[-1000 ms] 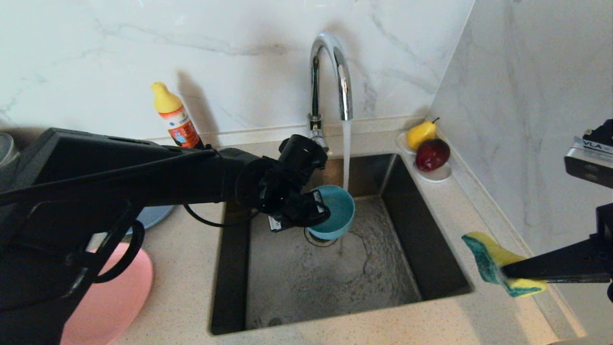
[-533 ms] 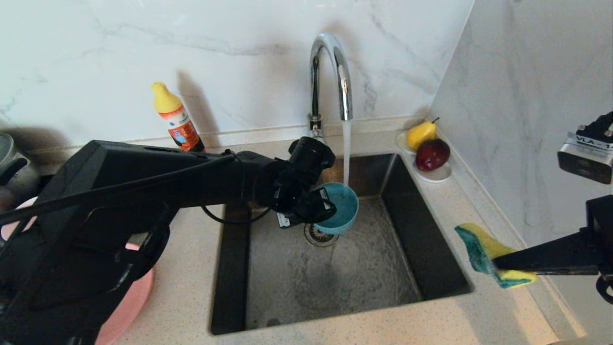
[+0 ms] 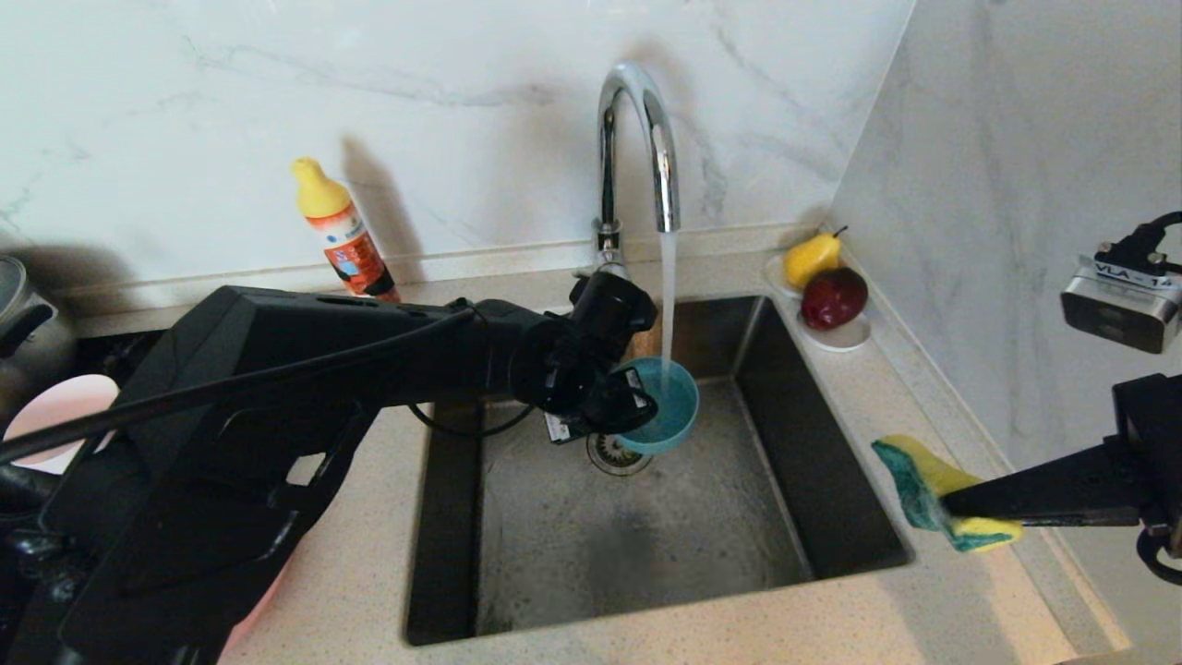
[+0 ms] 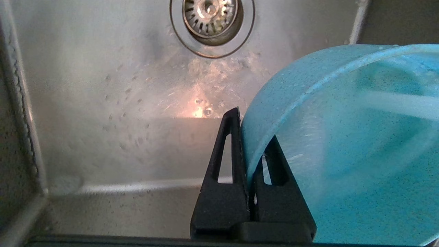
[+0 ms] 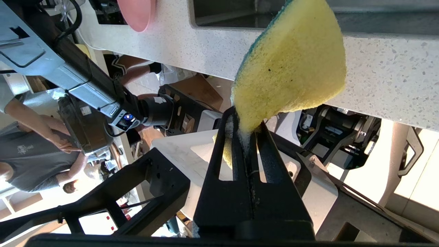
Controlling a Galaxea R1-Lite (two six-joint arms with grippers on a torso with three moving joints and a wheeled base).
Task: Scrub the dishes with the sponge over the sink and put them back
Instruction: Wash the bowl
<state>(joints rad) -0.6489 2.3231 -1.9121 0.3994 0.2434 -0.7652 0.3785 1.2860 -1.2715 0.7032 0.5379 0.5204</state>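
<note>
Over the sink [image 3: 813,462], my left gripper [image 3: 635,406] is shut on the rim of the small teal bowl [image 3: 667,408]. The bowl is held mouth up under the water running from the chrome tap [image 3: 637,129]. In the left wrist view one finger lies outside the bowl [image 4: 343,154] and one inside, at the left gripper [image 4: 252,132], with the strainer drain [image 4: 211,17] beyond. My right gripper [image 3: 951,510] hangs over the counter right of the sink, shut on the bent yellow-and-green sponge [image 3: 928,489]. The right wrist view shows the sponge [image 5: 291,61] squeezed in the right gripper [image 5: 245,118].
An orange bottle with a yellow cap [image 3: 343,231] stands at the back wall. A white dish [image 3: 845,337] with a pear and a dark red fruit sits at the sink's back right corner. A pale pink dish [image 3: 55,416] and a steel pot [image 3: 18,305] show at the far left behind my arm.
My left arm has reached further toward the tap, carrying the teal bowl a little right under the stream. The right gripper with the sponge has drifted slightly left.
</note>
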